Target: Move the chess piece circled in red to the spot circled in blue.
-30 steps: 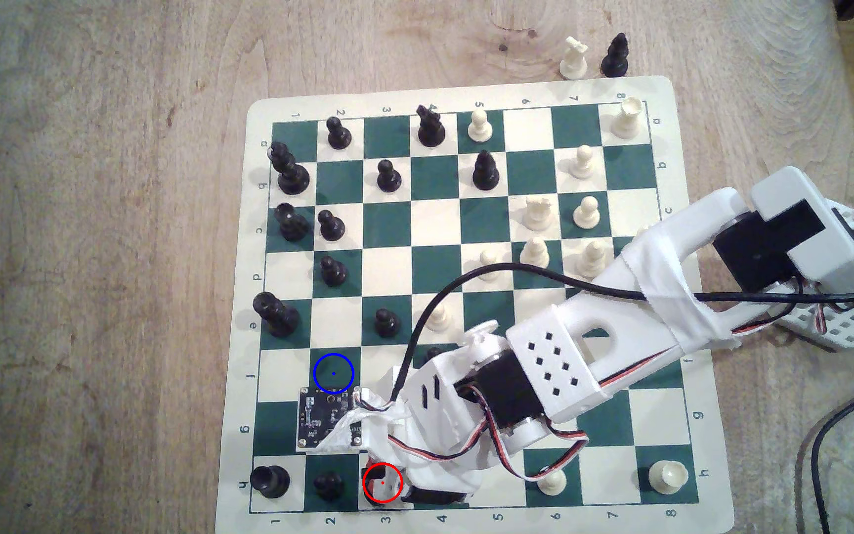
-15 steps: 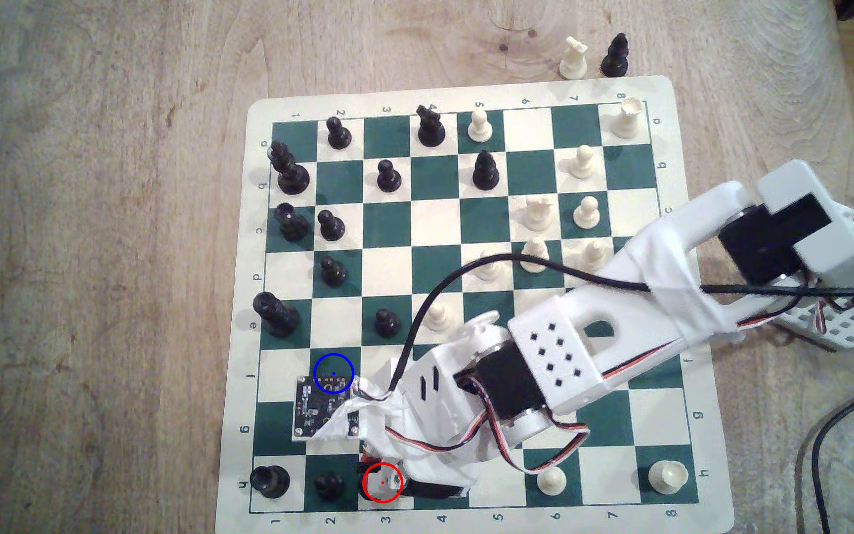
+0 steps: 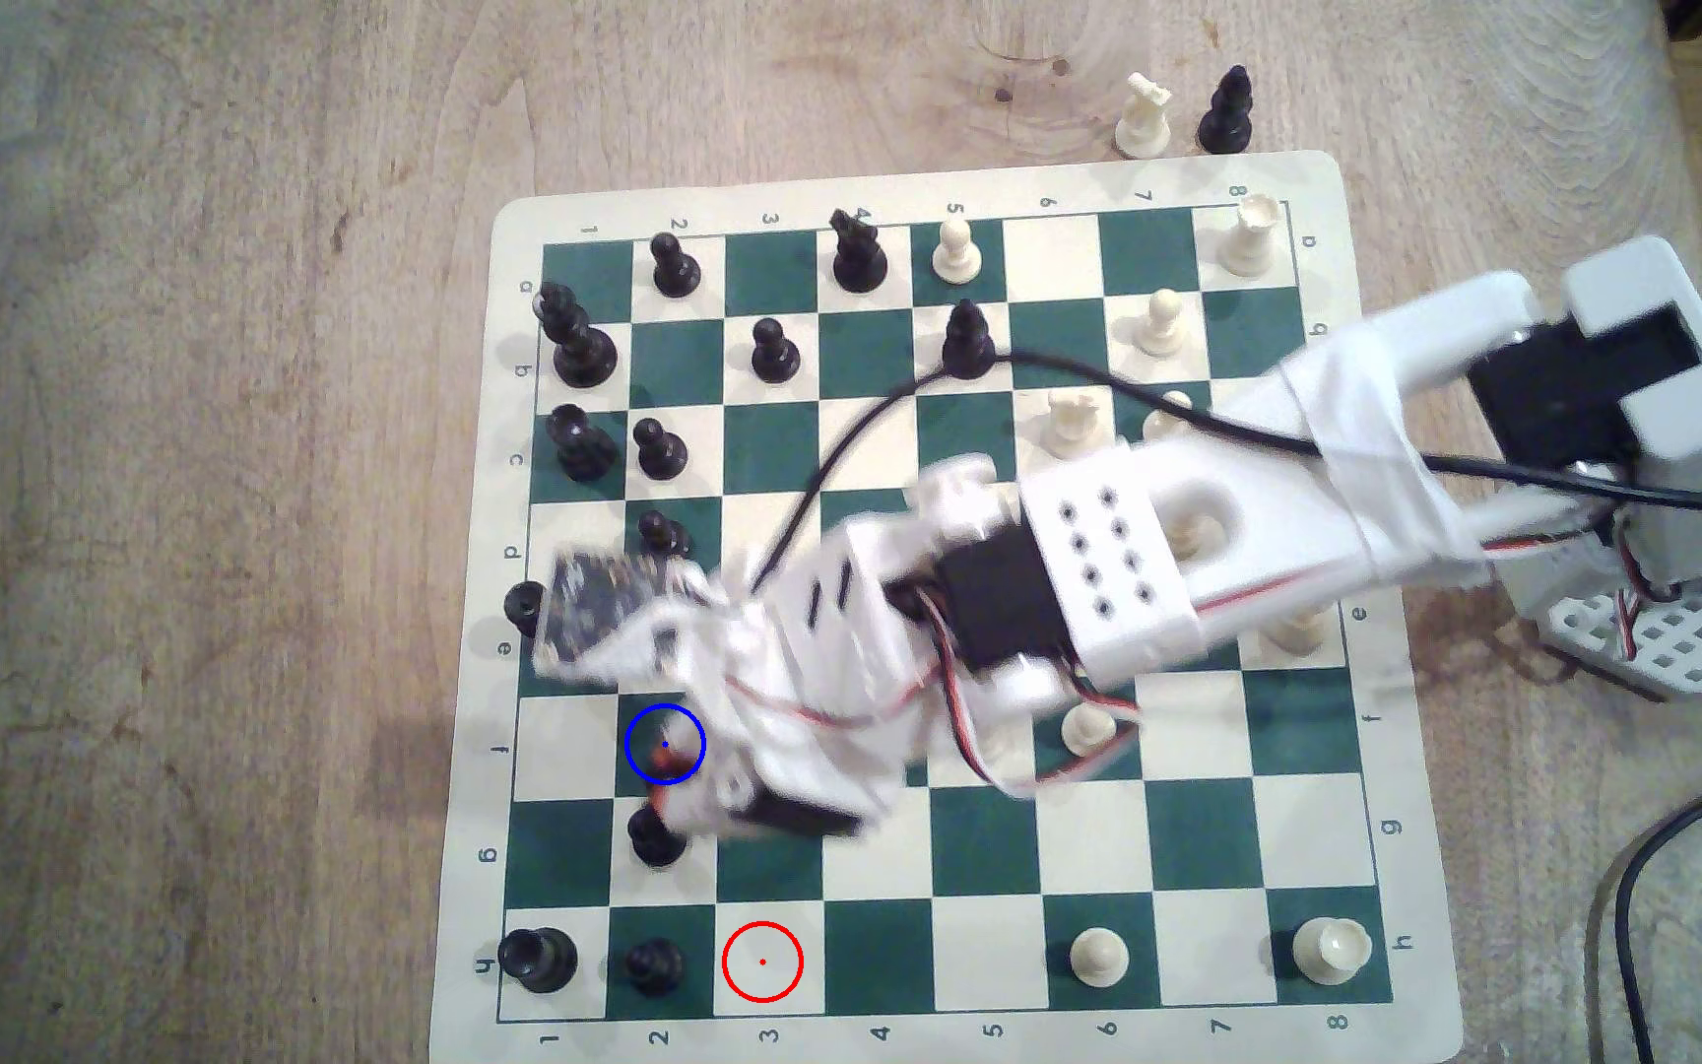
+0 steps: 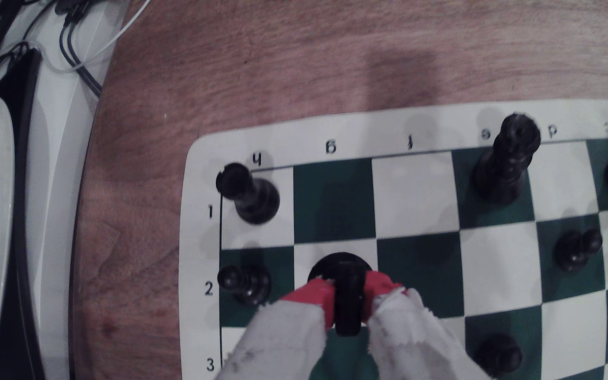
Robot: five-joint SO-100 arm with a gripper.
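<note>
Chess piece (image 4: pixel 346 292), black and glossy, looks light and stiff, and its smooth plastic is probably slippery, so I judge that the narrow body above the broad round base is the best place to hold it. The tool (image 4: pixel 348 297) is closed on exactly that part: its two red fingertips (image 4: pixel 317 296) press the body from both sides. The base hangs just beyond the fingertips, above a cream square of the board (image 3: pixel 929 189). In the exterior view the piece (image 3: pixel 658 834) is hidden under the gripper, close beside the blue-ringed spot (image 3: pixel 665 744) and not yet on it. The red-ringed square (image 3: pixel 763 962) is empty. A black rook (image 4: pixel 247 193) stands in the corner.
</note>
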